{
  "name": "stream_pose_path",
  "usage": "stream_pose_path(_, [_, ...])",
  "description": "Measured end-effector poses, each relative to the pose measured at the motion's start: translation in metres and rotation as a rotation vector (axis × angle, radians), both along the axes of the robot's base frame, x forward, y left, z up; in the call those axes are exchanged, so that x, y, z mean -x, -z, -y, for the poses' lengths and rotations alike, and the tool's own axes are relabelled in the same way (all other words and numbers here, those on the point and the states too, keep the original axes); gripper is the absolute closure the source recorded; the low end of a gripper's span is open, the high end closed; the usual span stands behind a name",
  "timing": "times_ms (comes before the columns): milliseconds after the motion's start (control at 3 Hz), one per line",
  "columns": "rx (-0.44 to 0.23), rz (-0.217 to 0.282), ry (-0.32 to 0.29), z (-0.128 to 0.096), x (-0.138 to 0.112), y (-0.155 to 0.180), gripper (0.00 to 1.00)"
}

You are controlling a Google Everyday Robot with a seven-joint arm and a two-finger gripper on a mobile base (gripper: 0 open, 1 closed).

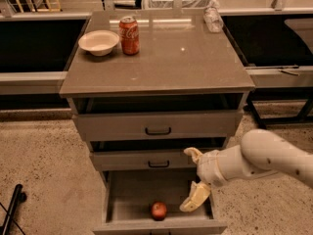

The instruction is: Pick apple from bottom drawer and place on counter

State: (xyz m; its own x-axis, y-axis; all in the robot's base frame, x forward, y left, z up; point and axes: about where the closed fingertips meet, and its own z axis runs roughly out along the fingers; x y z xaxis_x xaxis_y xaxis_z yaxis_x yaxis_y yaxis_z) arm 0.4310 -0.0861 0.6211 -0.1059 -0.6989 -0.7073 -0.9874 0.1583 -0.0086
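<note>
The apple is small, round and red-orange and lies on the floor of the open bottom drawer, near its front panel. My gripper hangs over the drawer's right side, to the right of the apple and above it. Its two pale fingers are spread apart, one up and one down, with nothing between them. The white arm reaches in from the right. The counter is the glossy grey-brown slab on top of the cabinet.
A white bowl and a red soda can stand at the counter's back left. A clear plastic bottle lies at its back right. Two upper drawers are closed. A black pole stands on the speckled floor at left.
</note>
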Motion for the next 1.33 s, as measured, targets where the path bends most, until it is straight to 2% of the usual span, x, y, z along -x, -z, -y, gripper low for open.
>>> stream_pose_path(333, [-0.049, -0.012, 0.035, -0.006, -0.011, 0.050, 0.00])
stream_pose_path(667, [-0.050, -0.014, 0.035, -0.007, -0.011, 0.050, 0.00])
stream_pose_path(1000, [-0.035, 0.014, 0.166, 0.029, -0.031, 0.100, 0.00])
stream_pose_path(1333, [-0.053, 0.083, 0.209, 0.065, -0.060, 0.158, 0.00])
